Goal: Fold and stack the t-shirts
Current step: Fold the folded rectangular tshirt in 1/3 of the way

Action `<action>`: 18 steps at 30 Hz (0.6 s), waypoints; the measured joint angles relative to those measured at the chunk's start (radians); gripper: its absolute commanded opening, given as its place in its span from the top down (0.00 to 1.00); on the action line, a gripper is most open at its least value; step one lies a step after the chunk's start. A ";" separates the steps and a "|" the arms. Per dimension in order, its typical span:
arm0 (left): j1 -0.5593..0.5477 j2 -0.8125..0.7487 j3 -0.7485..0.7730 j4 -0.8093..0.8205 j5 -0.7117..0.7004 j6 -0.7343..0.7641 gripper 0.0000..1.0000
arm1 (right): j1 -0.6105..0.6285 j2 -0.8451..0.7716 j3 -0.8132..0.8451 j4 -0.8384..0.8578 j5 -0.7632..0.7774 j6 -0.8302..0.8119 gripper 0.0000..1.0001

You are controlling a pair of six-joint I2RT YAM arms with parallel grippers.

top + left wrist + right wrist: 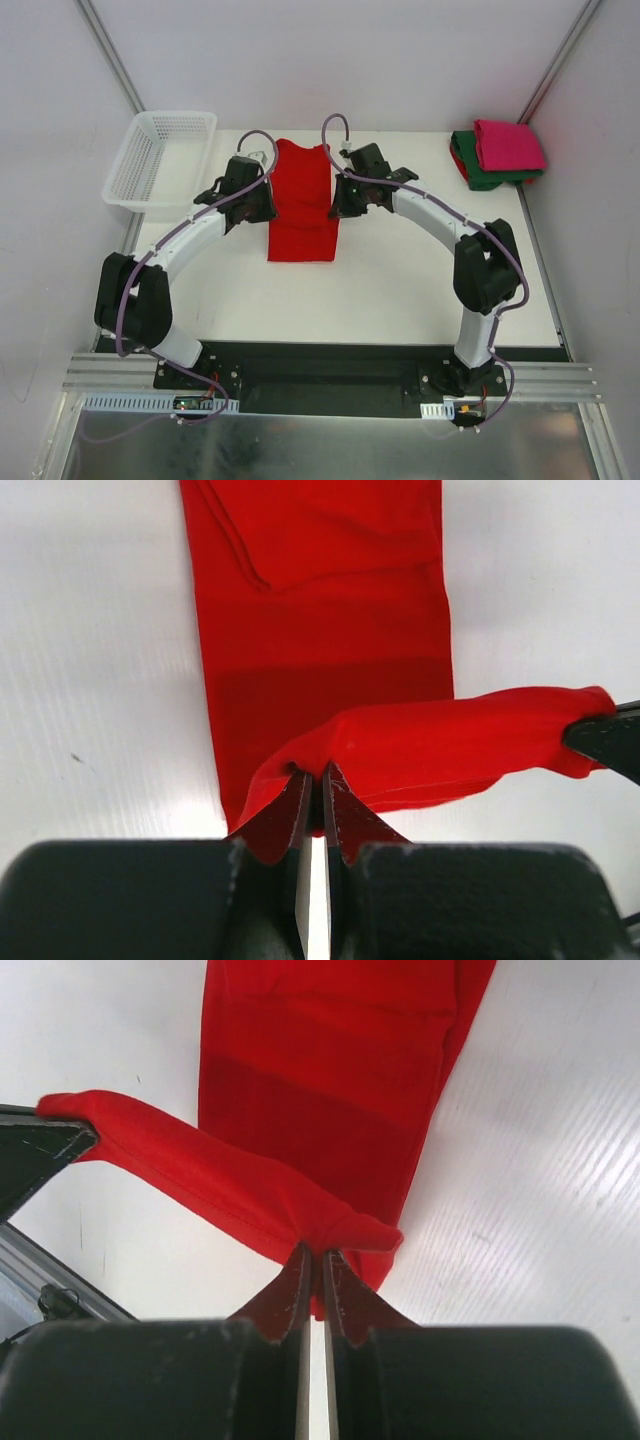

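Note:
The bright red t-shirt [300, 225] lies on the white table [400, 280] as a long narrow strip, folded lengthwise. My left gripper [262, 200] is shut on one corner of a lifted end of it [313, 770]. My right gripper [338, 198] is shut on the other corner [312, 1250]. The held edge [450, 745] hangs stretched between the two grippers, above the middle of the strip. The magenta-pink t-shirt [508, 143] lies folded on top of the folded dark green t-shirt [482, 178] at the back right corner.
A white plastic mesh basket [160, 160] stands at the back left, overhanging the table's left edge. White walls enclose the back and both sides. The arm bases are bolted on a black rail [320, 375] at the near edge.

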 measured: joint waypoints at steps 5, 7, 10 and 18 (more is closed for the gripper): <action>0.025 0.087 0.036 0.033 0.000 0.014 1.00 | -0.035 0.092 0.087 0.008 -0.048 -0.027 0.99; 0.037 0.119 0.055 0.042 0.001 0.017 1.00 | -0.046 0.126 0.121 0.014 -0.066 -0.034 0.99; 0.059 0.156 0.078 0.058 0.006 0.017 1.00 | -0.061 0.168 0.166 0.019 -0.094 -0.041 0.99; 0.108 0.266 0.163 0.086 0.044 0.017 1.00 | -0.095 0.273 0.261 0.035 -0.149 -0.044 0.92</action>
